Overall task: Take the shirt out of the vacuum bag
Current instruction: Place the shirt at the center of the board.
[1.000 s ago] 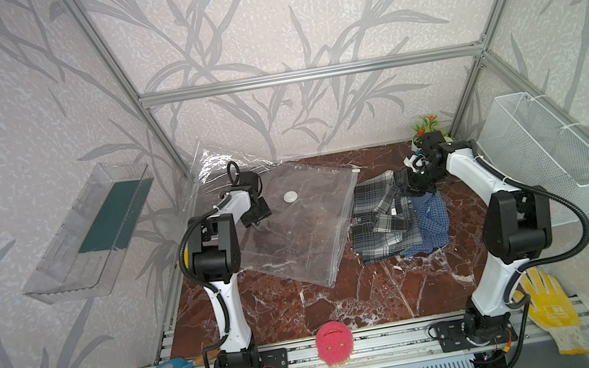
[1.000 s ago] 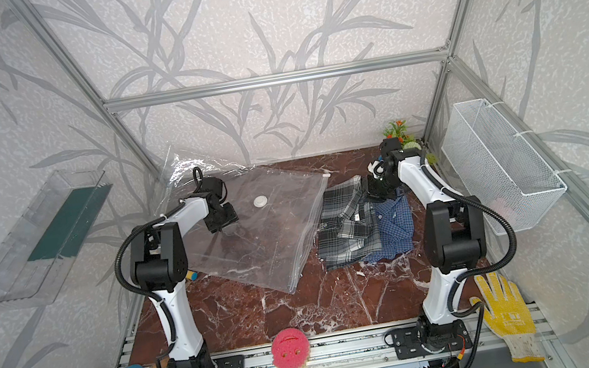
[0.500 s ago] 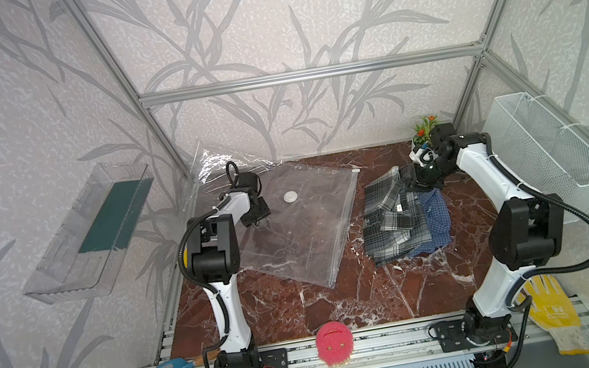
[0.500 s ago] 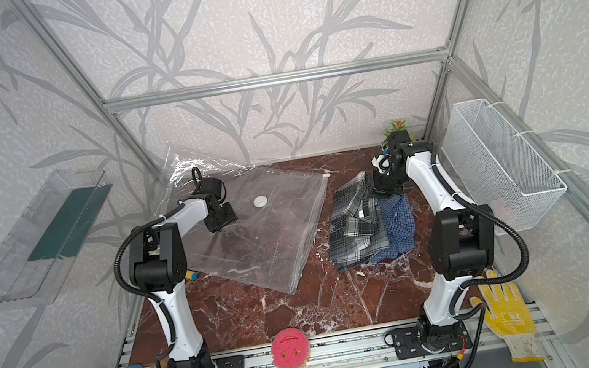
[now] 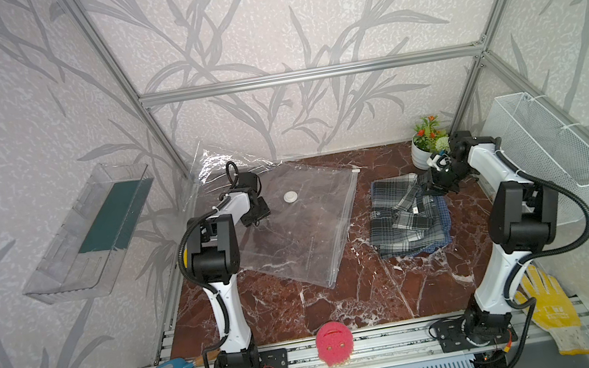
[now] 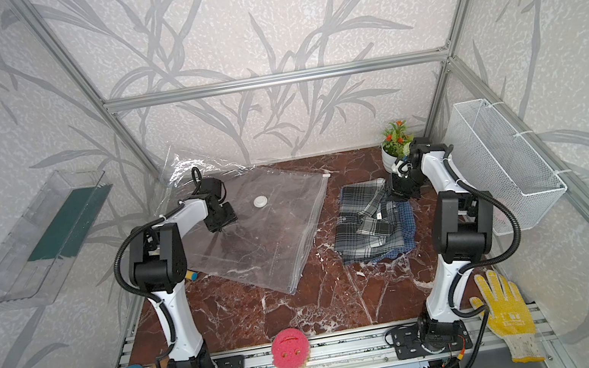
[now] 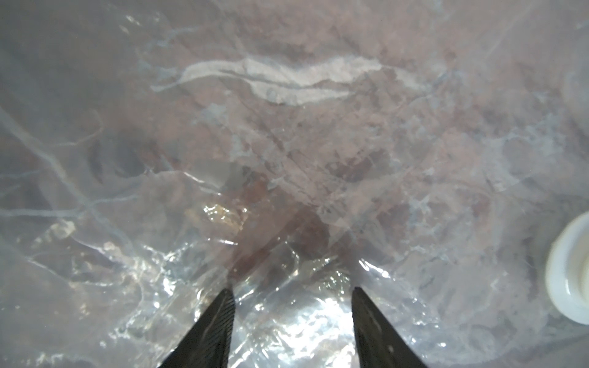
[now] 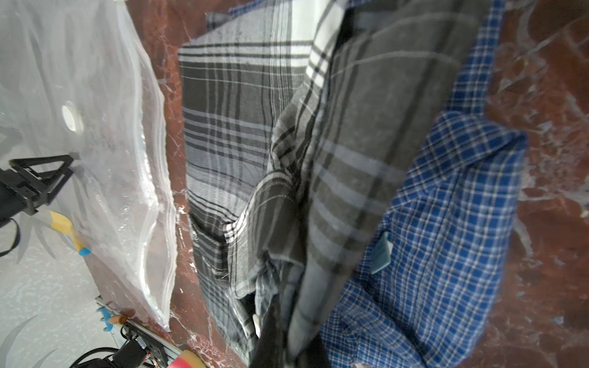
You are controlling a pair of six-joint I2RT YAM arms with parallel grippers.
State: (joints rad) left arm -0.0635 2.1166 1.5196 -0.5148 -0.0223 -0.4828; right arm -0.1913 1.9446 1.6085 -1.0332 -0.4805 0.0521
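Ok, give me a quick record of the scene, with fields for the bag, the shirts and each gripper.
vacuum bag: flat on the marble table, looks empty, white valve facing up
grey plaid shirt: outside the bag, roughly folded on top of the blue check shirt
blue check shirt: outside the bag, partly under the grey plaid shirt
left gripper: open, tips down on the bag near the valve
right gripper: shut on the grey plaid shirt at its far edge
task state: shirt appears out of the bag

Both top views overlook the whole table (image 5: 344, 305) from high in front; wrist views sit close to bag (image 7: 287, 127) and shirt (image 8: 229, 111).
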